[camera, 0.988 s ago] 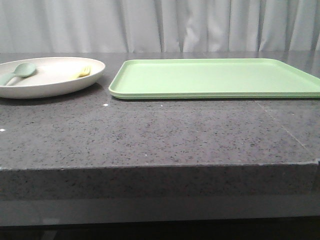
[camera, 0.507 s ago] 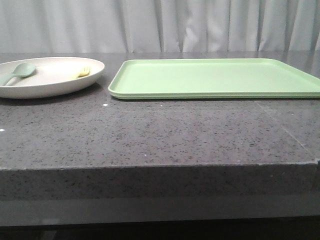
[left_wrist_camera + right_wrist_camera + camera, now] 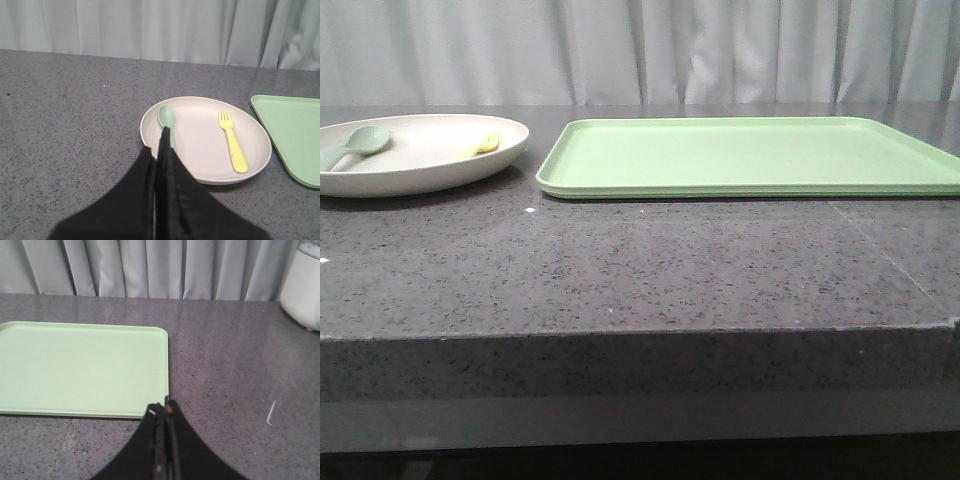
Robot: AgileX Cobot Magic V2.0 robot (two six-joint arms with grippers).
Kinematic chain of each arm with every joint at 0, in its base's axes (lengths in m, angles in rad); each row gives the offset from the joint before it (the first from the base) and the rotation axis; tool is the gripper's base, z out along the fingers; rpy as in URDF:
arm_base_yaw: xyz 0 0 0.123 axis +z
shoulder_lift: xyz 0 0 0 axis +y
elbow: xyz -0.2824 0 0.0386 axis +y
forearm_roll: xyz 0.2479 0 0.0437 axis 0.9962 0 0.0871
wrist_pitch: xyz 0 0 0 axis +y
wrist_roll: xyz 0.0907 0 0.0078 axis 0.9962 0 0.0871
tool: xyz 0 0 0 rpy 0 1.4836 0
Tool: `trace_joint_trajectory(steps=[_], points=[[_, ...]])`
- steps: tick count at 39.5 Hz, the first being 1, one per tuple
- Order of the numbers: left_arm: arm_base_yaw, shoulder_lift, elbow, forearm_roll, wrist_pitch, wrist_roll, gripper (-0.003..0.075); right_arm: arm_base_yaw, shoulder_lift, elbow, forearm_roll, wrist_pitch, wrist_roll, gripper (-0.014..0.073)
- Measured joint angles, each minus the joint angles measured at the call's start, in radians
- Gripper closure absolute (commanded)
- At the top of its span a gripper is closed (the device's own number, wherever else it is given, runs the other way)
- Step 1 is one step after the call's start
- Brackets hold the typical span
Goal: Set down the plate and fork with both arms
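1. the plate point(image 3: 206, 140) is sitting center-right of the left wrist frame, carrying the fork point(image 3: 232, 141) and a spoon point(image 3: 167, 120).
2. the left gripper point(image 3: 161, 150), fingers pressed together, is overlapping the plate's near rim.
3. the right gripper point(image 3: 164, 416), closed on nothing, is hanging beside the green tray point(image 3: 80, 367).

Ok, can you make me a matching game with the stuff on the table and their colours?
Things:
1. plate
2. fork
3. spoon
4. tray

Colours:
A. pale yellow
B. light green
C. off-white
D. muted grey-green

Right pairs: 1-C, 2-A, 3-D, 4-B.
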Motion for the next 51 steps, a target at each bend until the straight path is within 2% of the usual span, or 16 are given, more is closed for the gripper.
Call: trace_joint_trajectory(steps=[2,5,9,10,13,16,35,51], points=[[0.0,0.0,0.0,0.0,0.0,0.0,0.0677,0.0,0.0,0.0,0.0,0.0,0.0,0.0653],[0.0,0.0,0.0,0.002,-0.009,0.0,0.0529,0.0,0.0,0.0,-0.001,0.0,0.0,0.0577],[0.0,0.0,0.0,0.041,-0.017,0.0,0.0265,0.0,0.0,0.0,-0.005,0.0,0.0,0.0312],[0.0,0.0,0.0,0.049,-0.016,0.0,0.0211,0.0,0.0,0.0,-0.005,0.0,0.0,0.0216],[0.0,0.0,0.0,0.082,-0.016,0.0,0.013,0.0,0.0,0.0,-0.005,0.0,0.0,0.0028],[0.0,0.0,0.0,0.087,-0.019,0.0,0.0133,0.0,0.0,0.0,-0.005,0.0,0.0,-0.0025],[0.0,0.006,-0.005,0.054,-0.052,0.0,0.0133,0.0,0.0,-0.001,-0.009,0.0,0.0,-0.0021],[0.0,0.34,-0.234,0.154,0.25,0.0,0.0133,0.0,0.0,-0.001,-0.009,0.0,0.0,-0.0021]])
